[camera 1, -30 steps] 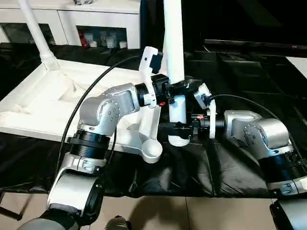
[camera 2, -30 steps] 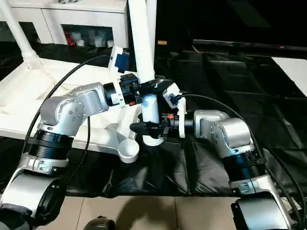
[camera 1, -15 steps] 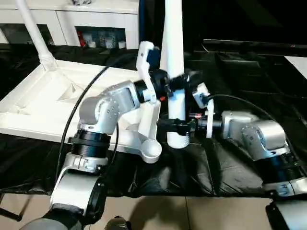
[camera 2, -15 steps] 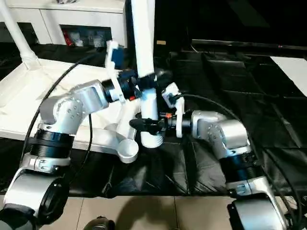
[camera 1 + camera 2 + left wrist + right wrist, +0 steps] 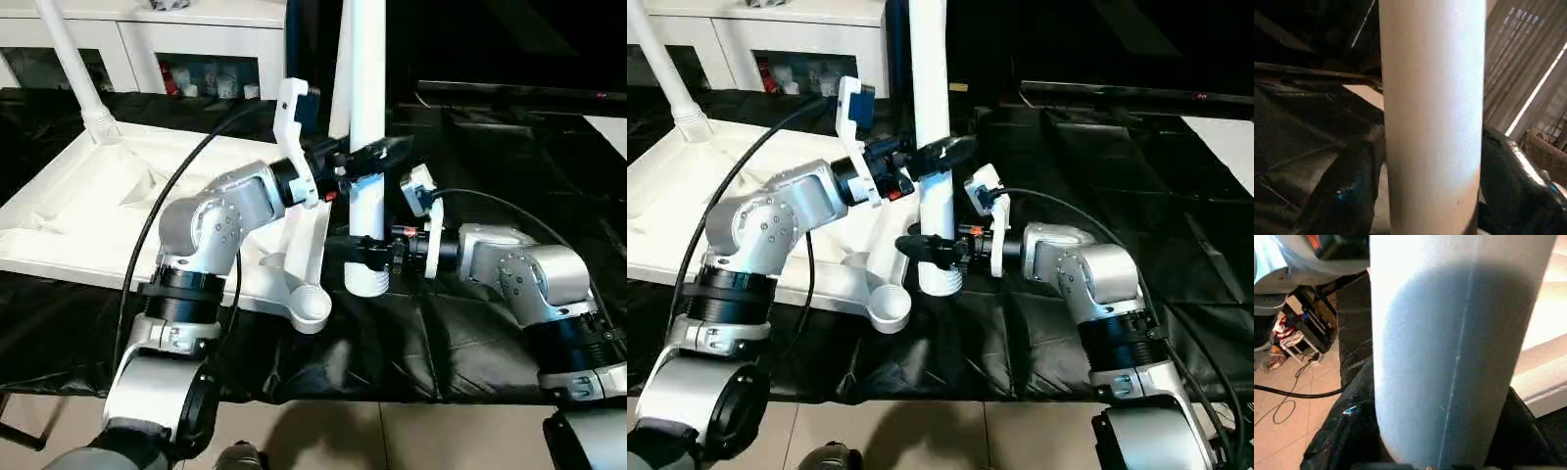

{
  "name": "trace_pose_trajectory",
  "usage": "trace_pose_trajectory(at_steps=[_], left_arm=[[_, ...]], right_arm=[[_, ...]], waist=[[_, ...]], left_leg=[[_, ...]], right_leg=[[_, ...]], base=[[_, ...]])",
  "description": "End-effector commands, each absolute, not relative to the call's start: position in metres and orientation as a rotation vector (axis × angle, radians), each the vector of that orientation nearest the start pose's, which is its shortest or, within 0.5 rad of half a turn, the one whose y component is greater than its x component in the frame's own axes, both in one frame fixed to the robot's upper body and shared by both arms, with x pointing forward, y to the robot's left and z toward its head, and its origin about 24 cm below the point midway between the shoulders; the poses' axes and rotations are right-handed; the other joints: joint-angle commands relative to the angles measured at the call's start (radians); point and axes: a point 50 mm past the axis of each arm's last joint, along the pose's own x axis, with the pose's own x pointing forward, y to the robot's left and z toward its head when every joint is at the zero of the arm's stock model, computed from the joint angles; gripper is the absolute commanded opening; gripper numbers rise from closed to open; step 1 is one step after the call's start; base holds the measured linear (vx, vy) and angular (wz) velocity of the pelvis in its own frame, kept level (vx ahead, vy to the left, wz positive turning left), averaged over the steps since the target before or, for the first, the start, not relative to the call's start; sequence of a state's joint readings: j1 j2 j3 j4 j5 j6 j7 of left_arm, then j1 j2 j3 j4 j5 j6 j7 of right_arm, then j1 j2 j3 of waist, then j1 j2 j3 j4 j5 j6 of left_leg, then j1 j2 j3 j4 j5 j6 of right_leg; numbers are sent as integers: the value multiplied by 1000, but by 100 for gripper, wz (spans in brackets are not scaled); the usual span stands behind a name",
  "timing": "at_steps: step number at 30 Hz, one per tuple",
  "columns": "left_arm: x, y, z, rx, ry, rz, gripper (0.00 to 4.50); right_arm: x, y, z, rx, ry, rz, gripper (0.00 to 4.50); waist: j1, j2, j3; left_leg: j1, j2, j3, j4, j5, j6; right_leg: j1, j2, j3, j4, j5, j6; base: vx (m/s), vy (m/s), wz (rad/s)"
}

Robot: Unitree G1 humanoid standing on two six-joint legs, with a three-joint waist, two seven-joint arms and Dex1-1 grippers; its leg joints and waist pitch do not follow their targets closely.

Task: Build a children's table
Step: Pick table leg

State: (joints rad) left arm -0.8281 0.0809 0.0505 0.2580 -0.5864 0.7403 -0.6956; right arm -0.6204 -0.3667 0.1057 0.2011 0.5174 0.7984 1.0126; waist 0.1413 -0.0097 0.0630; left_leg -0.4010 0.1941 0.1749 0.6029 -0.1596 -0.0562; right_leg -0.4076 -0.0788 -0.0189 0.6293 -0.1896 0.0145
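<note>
two grippers share one white leg (image 5: 367, 117), upright just beside the tabletop's (image 5: 118, 206) near corner socket (image 5: 312, 306). the left gripper (image 5: 361, 162) has slid higher up it — the right gripper (image 5: 364, 253) clamps near its foot, so the leg looks ready to swing over the socket.

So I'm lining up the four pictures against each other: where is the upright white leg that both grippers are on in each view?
Left eye view: the leg stands upright at centre, running off the top edge.
Right eye view: upright, just left of centre.
Left wrist view: a broad white column between dark fingers.
Right wrist view: a wide white tube with a seam line.
Shared landmark: the open corner socket of the table top, seen in both eye views.
</note>
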Motion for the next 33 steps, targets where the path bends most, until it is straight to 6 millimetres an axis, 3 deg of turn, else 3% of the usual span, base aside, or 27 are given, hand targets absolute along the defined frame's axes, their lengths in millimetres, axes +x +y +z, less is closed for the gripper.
trace_pose_trajectory(at_steps=[1,5,14,17,22,28,29,33], left_arm=[[339,54,191,-407,82,-1164,270],[340,54,191,-405,70,-1149,227],[344,58,191,-432,51,-1106,189],[344,58,193,-428,47,-1114,187],[345,56,195,-384,49,-1140,186],[343,53,198,-359,49,-1190,186],[343,53,198,-357,50,-1194,186],[344,51,197,-325,59,-1207,186]], right_arm=[[316,-122,130,248,359,1244,193],[316,-122,130,239,357,1241,193],[317,-121,128,201,352,1217,193],[320,-122,129,227,344,1207,263],[327,-128,137,243,324,1203,303],[330,-138,137,189,384,1237,350],[329,-140,136,187,399,1251,355],[327,-141,136,155,441,1317,359]], waist=[[-3,-9,-82],[-3,-6,-83],[-4,-7,-82],[-5,-4,-83],[-5,-9,-84],[-3,-7,-84],[-3,-4,-85],[-4,-6,-85]], left_leg=[[28,20,-1,-63,-139,-6],[27,20,-2,-63,-133,-7],[27,19,-1,-63,-141,-7],[28,20,-2,-63,-147,-10],[27,19,-1,-62,-132,-2],[27,18,0,-59,-123,5],[27,19,-1,-59,-118,6],[26,19,0,-57,-122,14]], right_leg=[[53,-45,18,-66,-72,-227],[54,-45,18,-64,-63,-225],[54,-44,18,-65,-64,-226],[53,-44,18,-66,-72,-225],[55,-43,17,-64,-46,-232],[56,-43,17,-60,-28,-240],[56,-44,17,-59,-22,-242],[57,-43,16,-60,-19,-251]], base=[[0,0,0],[0,0,0],[0,0,0],[0,0,0],[0,0,0],[0,0,0],[0,0,0],[0,0,0]])
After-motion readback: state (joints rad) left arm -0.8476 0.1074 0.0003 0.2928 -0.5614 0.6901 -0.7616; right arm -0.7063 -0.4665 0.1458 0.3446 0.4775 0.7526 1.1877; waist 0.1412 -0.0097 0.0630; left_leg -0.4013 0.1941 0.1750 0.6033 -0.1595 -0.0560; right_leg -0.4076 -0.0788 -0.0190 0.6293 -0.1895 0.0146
